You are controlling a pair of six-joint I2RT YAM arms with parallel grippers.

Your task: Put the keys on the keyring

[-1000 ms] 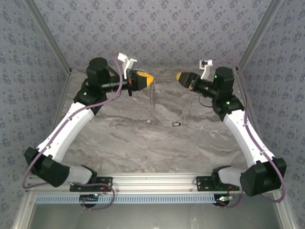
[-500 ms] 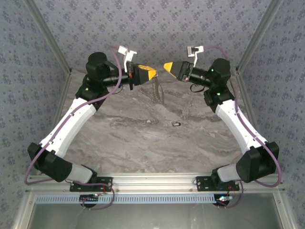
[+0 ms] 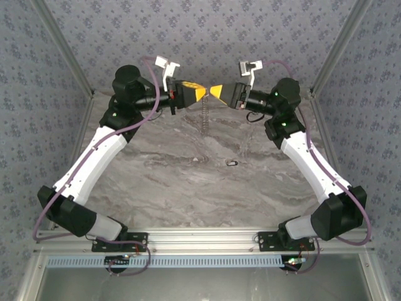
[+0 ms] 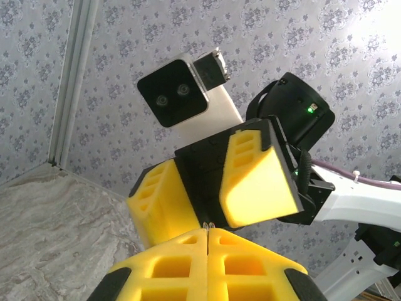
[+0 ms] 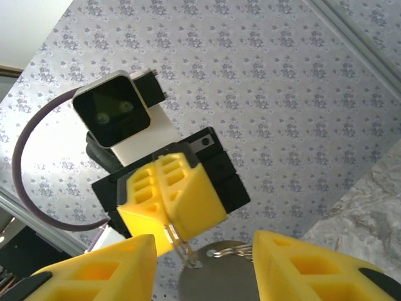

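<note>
Top external, bench: grey marbled slab. I have both arms lifted over its far half, meeting tip to tip above it.
Left arm: reaches in from the left. I'd hold it dead steady as the fixed side of what looks like a hand-off.
Right arm: mirrors it from the right. Any correction should come from this one, in small nudges.
Left jaws: clenched on the keyring, pads pressed flat together in the left wrist view. I judge they should not let go until the other side has a sure bite.
Right jaws: parted and holding nothing, one pad on either side of the left tips in the right wrist view. Best to close them on bare metal just beside the left pinch, not on the yellow foam.
Keyring: dangles below the left tips, clear of the bench. From the right wrist, its loop and a grey round disc that seems attached sit between my right pads. It will likely swing, so I'd go slowly.
Key: lies on the bench, well apart from both arms and not yet threaded.
</note>
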